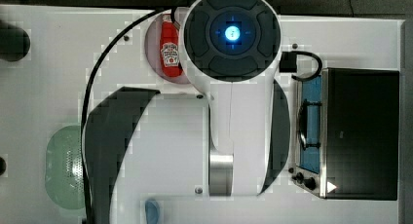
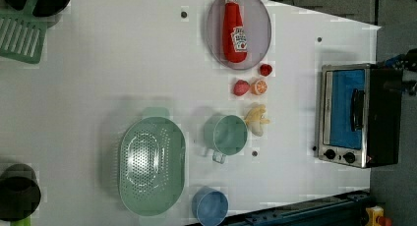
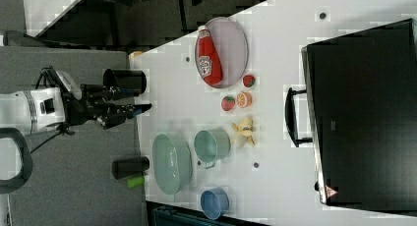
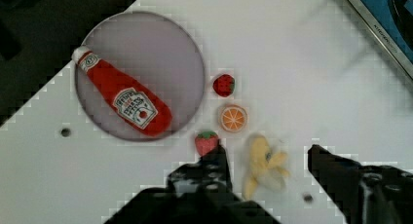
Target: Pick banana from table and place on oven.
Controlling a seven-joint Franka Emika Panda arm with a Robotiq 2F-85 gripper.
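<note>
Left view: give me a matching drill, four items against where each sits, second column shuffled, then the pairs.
Items:
1. ketchup bottle
2. banana
3. blue cup
4. oven

Places:
A. at the table's edge, the left view's bottom
B. lying on the round plate
C. on the table by the green mug, on the side toward the oven
D. at the left view's right, door shut

Pairs: 1-B, 2-C, 3-A, 4-D
</note>
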